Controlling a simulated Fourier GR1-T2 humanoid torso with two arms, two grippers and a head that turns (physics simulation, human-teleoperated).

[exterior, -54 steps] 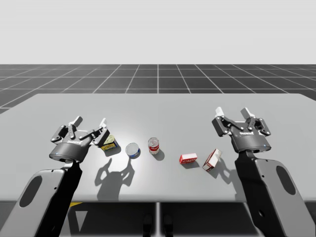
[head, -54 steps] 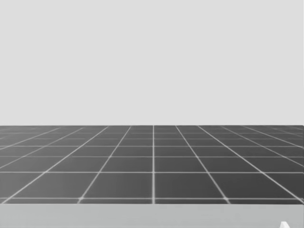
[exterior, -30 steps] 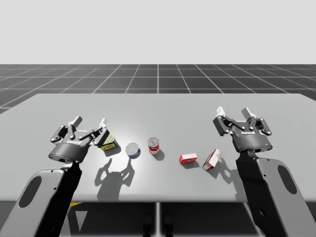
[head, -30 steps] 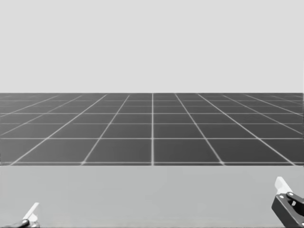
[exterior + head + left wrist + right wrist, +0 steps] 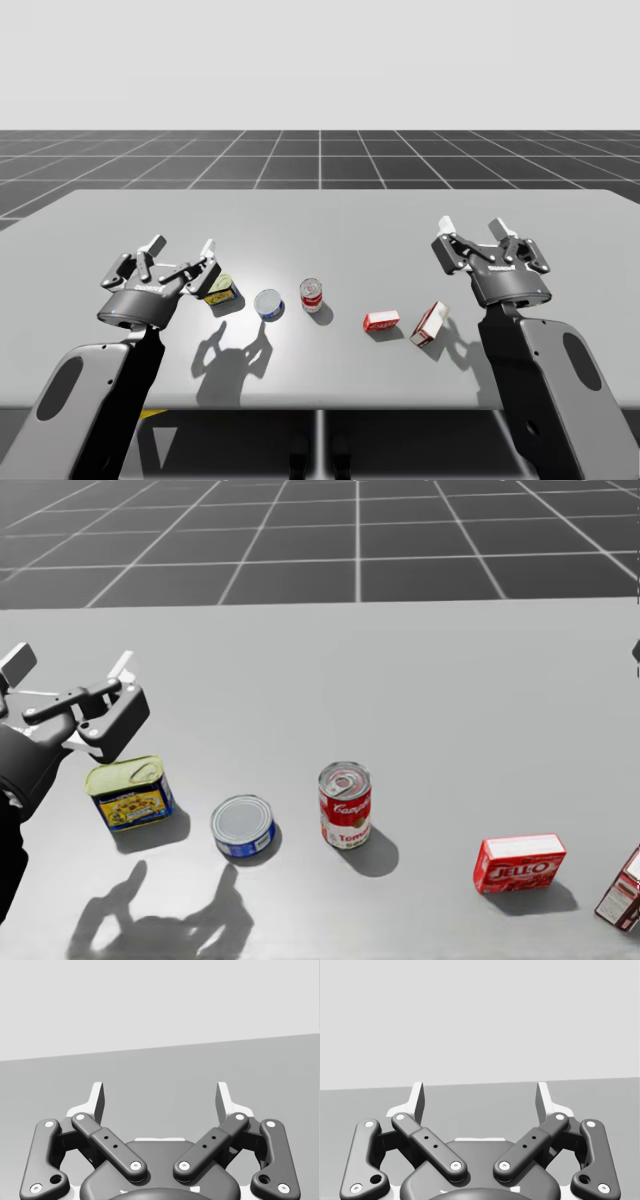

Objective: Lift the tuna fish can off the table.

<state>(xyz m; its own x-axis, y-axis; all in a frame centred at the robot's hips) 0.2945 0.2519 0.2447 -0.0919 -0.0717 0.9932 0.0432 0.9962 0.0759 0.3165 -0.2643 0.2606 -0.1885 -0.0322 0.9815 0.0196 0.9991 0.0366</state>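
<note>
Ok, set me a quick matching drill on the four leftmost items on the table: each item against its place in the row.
Items:
1. yellow-and-blue tin
2. flat blue can
3. tall red can
4. red box

Places:
a. stands between the flat blue can and the red box
b. lies to the right of the tall red can
c. sits right by my left gripper
d. sits between the tin and the tall red can

Pairs: 1-c, 2-d, 3-a, 4-b.

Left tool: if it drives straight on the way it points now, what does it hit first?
The way looks free: ahead of the left tool, between its open fingers, lies bare table. The tuna can sits off to its right, out of line. Depth is unclear.
</note>
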